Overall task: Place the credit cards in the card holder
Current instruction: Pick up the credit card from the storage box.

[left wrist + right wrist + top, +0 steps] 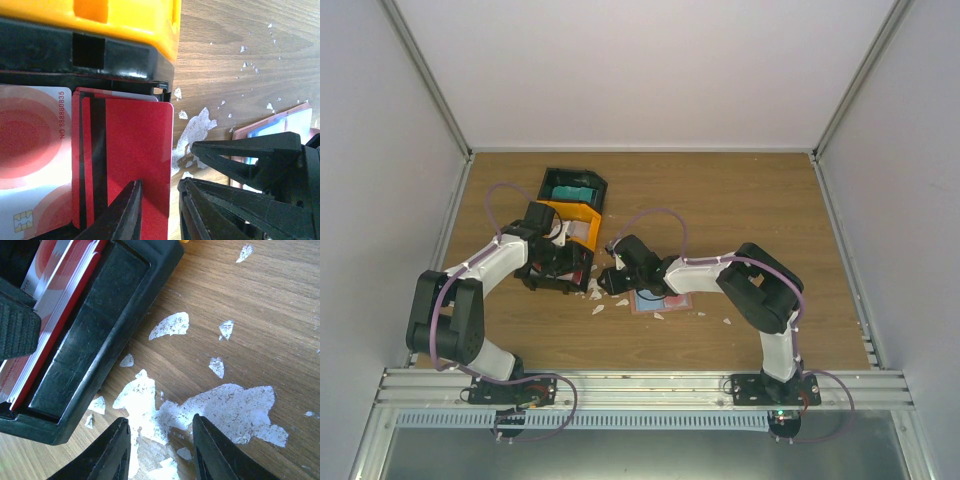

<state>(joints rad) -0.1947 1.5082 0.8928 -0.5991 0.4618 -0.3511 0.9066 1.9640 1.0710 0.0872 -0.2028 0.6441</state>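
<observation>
A stack of red credit cards (125,145) lies in a black bin (552,272), beside a pale card with red circles (30,150). My left gripper (160,184) is over this bin. One finger rests above the top red card and the other stands just past its right edge; the jaws are apart. The salmon card holder (678,302) lies on the table with a blue card (655,297) on it, and its corner (260,129) also shows in the left wrist view. My right gripper (160,440) hovers open over white scraps, between bin and holder.
An orange bin (567,215) sits between the black bins, and the far black bin holds teal cards (572,190). White scraps (225,407) litter the wood around the bin and holder. The right gripper's finger (245,155) is close beside my left one. Walls enclose the table.
</observation>
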